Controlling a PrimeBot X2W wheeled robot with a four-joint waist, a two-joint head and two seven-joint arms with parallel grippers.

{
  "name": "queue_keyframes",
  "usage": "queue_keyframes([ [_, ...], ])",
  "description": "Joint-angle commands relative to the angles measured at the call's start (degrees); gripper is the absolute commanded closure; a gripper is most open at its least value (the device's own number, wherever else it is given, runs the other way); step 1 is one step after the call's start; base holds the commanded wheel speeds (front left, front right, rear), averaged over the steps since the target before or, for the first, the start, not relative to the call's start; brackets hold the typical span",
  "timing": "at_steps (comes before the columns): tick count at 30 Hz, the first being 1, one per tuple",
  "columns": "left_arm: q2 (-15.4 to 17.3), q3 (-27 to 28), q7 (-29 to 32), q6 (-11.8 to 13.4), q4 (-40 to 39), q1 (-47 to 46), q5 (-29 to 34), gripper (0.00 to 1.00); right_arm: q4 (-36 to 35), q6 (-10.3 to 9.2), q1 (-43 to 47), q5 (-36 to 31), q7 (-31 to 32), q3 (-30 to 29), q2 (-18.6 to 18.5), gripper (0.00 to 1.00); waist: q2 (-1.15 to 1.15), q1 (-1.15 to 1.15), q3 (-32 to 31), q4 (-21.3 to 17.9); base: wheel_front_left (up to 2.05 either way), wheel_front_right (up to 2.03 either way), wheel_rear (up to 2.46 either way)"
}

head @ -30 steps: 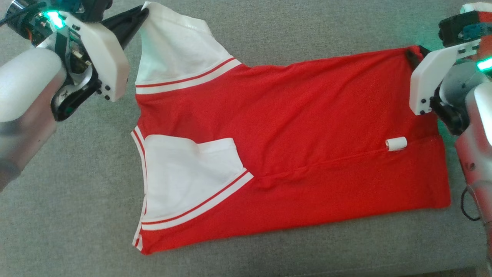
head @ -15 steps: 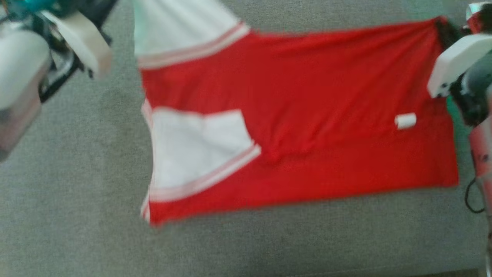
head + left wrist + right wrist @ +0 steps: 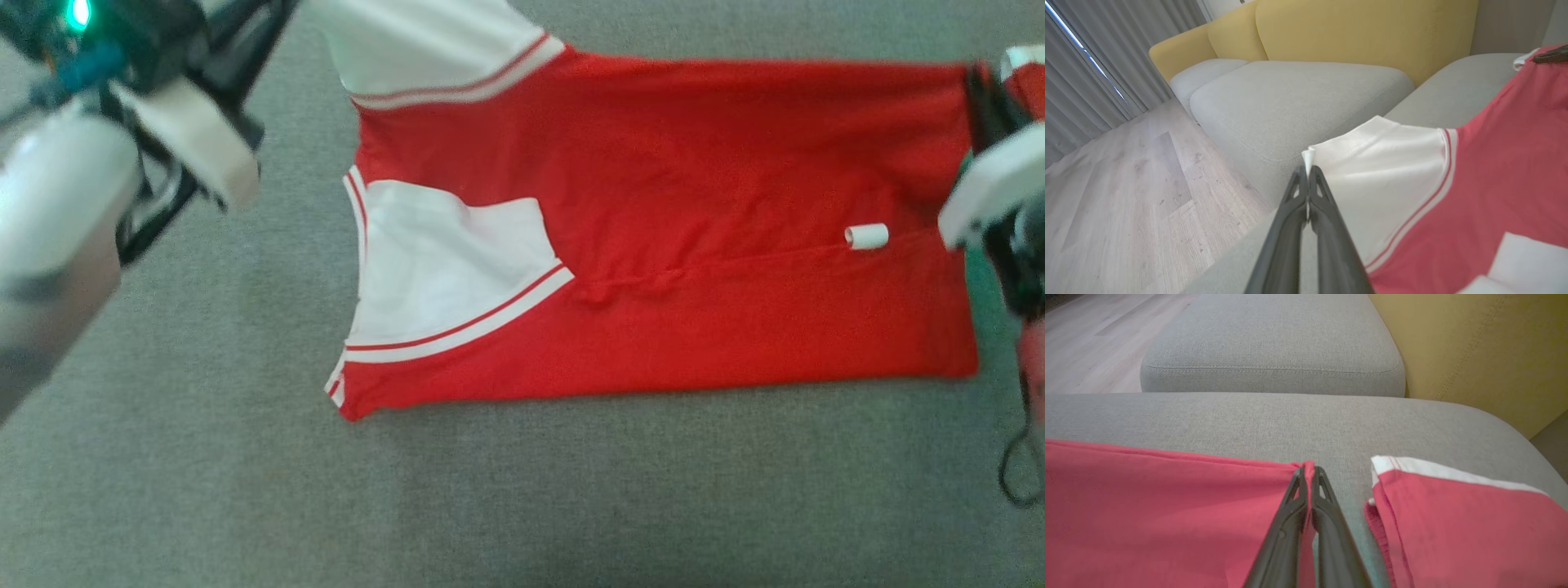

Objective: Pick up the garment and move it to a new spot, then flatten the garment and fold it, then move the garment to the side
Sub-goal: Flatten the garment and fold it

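Folding: left gripper (image 3: 1306, 173) is clamping the T-shirt's (image 3: 694, 180) sleeve (image 3: 424, 41) at eleven o'clock, right gripper (image 3: 1308, 471) its hem (image 3: 967, 310) at two; next, likely drawing both toward six.

Left end effector (image 3: 1307, 169), right end effector (image 3: 1309, 468) set wide apart, both clamped on garment (image 3: 694, 180).

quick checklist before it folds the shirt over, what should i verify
1. left tool shut on white sleeve of the garment: ok
2. right tool shut on its red corner: ok
3. far edge taut between tools: ok
4. cloth flat: not ok, crease across the middle
5. white tag loose or sewn on: cannot tell
6. second red garment apart from right tool: ok
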Motion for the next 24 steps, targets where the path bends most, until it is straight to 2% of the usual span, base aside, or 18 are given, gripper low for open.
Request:
queue_keyframes([
  [1, 3.09, 2.61, -0.64, 0.48, -1.07, -0.84, -0.07, 1.0, -2.73, 0.19, 1.52, 0.45, -0.74, -0.02, -1.23, 1.0, 0.0, 0.0, -1.14, 0.85, 0.0, 0.0, 0.0],
  [7, 5.83, 3.06, -1.12, 3.45, -7.79, 8.19, -0.53, 1.0, -6.82, 0.19, 10.41, 1.0, -1.46, -3.2, -1.3, 1.0, 0.0, 0.0, -3.96, 2.35, 0.0, 0.0, 0.0],
  [12, 8.7, 4.07, -1.19, 7.14, -14.96, 16.15, -1.11, 1.0, -10.67, 0.19, 16.86, 0.74, -1.34, -5.55, -0.1, 1.0, 0.0, 0.0, -5.28, 3.0, 0.0, 0.0, 0.0],
  [13, 8.7, 4.07, -1.19, 7.14, -14.96, 16.15, -1.11, 1.0, -10.67, 0.19, 16.86, 0.74, -1.34, -5.55, -0.1, 1.0, 0.0, 0.0, -5.28, 3.0, 0.0, 0.0, 0.0],
  [18, 10.36, 4.95, -1.2, 10.57, -20.44, 23.28, -1.24, 1.0, -14.63, 0.19, 22.37, -0.09, -1.02, -8.25, 1.83, 1.0, 0.0, 0.0, -6.41, 3.94, 0.0, 0.0, 0.0],
  [24, 10.29, 5.76, -1.21, 12.99, -24.8, 30.67, -1.7, 1.0, -18.33, 0.19, 27.34, -1.02, 0.23, -10.46, 3.87, 1.0, 0.0, 0.0, -7.44, 4.48, 0.0, 0.0, 0.0],
])
